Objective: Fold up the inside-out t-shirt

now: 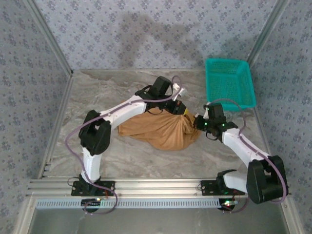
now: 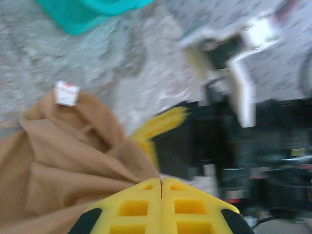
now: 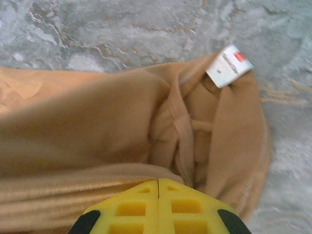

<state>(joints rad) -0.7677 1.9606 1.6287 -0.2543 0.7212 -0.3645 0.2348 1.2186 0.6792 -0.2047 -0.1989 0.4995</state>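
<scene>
A marble-patterned table (image 1: 97,92) sits inside a three-sided enclosure of patterned wall panels, with metal rails along its edges. The inside-out t-shirt (image 1: 161,129) lies bunched in a rounded heap at the middle of the table, slightly right of centre. It is well clear of every wall and rail.

Bare tabletop lies open to the left of the heap, behind it, and along the near edge in front of it. A teal mesh basket (image 1: 229,83) stands in the far right corner, apart from the shirt.

The left gripper (image 1: 179,108) reaches over the far right edge of the heap. In its wrist view its yellow fingers (image 2: 146,207) are pressed together beside the cloth; whether any cloth is caught between them cannot be told.

The right gripper (image 1: 196,122) meets the heap's right end. In its wrist view its jaws are closed on a gathered fold of the shirt.

The small white label (image 3: 228,66) sticks out at the shirt's edge, over bare marble.
</scene>
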